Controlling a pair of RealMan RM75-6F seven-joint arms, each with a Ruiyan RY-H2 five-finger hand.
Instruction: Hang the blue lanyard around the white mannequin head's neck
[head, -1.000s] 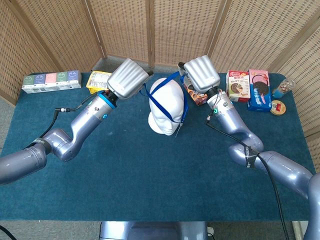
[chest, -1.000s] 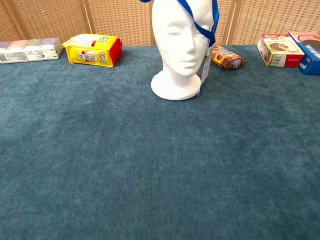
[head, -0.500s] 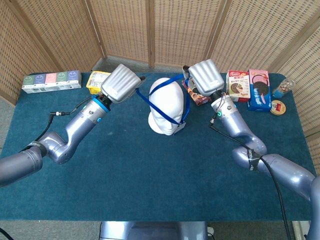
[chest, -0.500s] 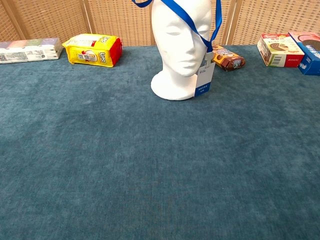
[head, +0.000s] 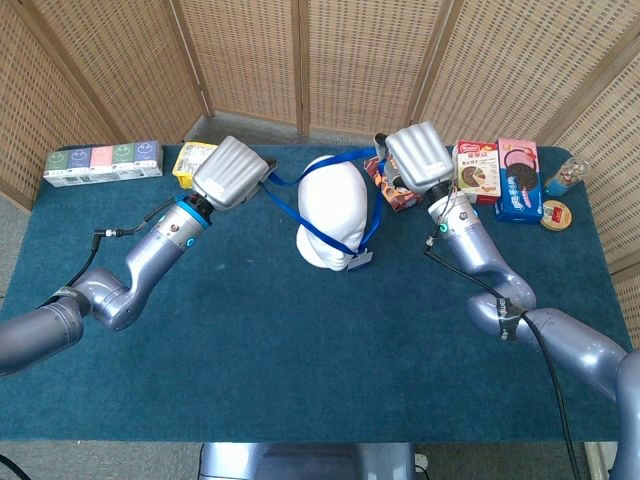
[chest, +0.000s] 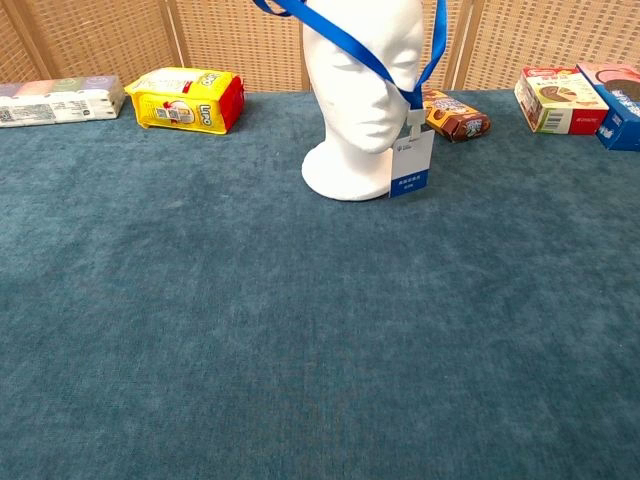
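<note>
The blue lanyard (head: 362, 205) is looped over the white mannequin head (head: 333, 213), which stands on the teal worktop (head: 300, 340) just above the middle of the head view. Over the last second both hands have spread outward and dropped a little, opening the loop wider. The strap, which earlier ran across the crown and forehead, now passes lower across the face in the chest view, and its white badge (chest: 411, 167) has swung round to hang face-on against the base of the neck.

The left hand (head: 228, 173), upper left of the mannequin, holds one end of the loop with its fingers curled in on the strap. The right hand (head: 419, 156), upper right, holds the other side the same way, though its grip is mostly hidden behind its back plate.

In my judgement the loop is not yet past the head's widest part; it needs lowering to the neck, then releasing.
</note>
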